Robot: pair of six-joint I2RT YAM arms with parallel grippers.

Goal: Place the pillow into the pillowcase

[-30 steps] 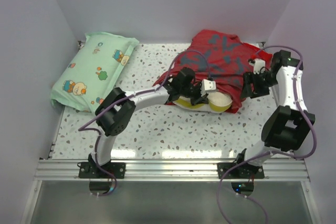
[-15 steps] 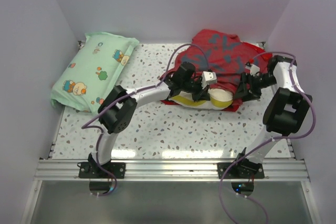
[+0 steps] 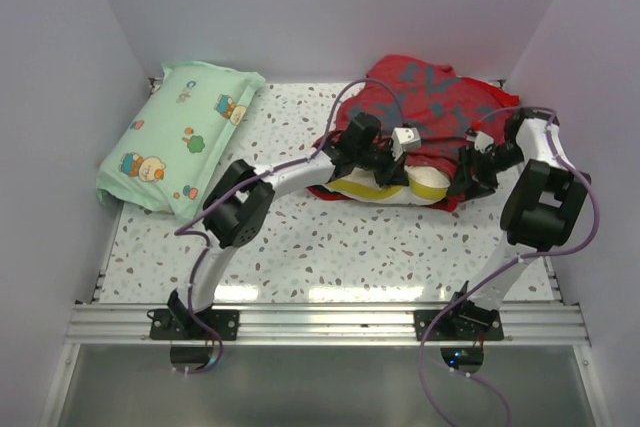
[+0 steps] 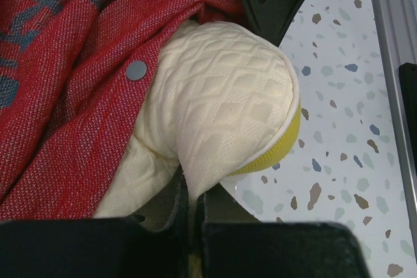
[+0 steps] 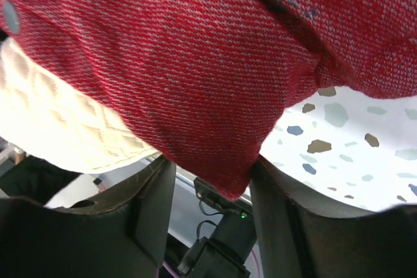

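The red pillowcase [image 3: 430,97] lies at the back right of the table, plain side with grey marks up. The cream-yellow pillow [image 3: 412,185] is partly inside it, and its dimpled end with a yellow edge sticks out of the near opening. My left gripper [image 3: 385,165] is shut on a fold of the pillow's cover [image 4: 228,96], next to the pillowcase's snap-button edge [image 4: 65,63]. My right gripper [image 3: 470,172] is open at the case's near right corner. That red corner [image 5: 215,96] hangs between its spread fingers [image 5: 153,200].
A mint-green cartoon-print pillow [image 3: 180,137] lies at the back left against the wall. White walls close in the left, back and right sides. The speckled tabletop [image 3: 330,247] runs to an aluminium rail [image 3: 320,322] at the near edge.
My left gripper has moved back with the pillow, which now sits a little deeper in the case. My right arm has moved down at the case's near right corner.
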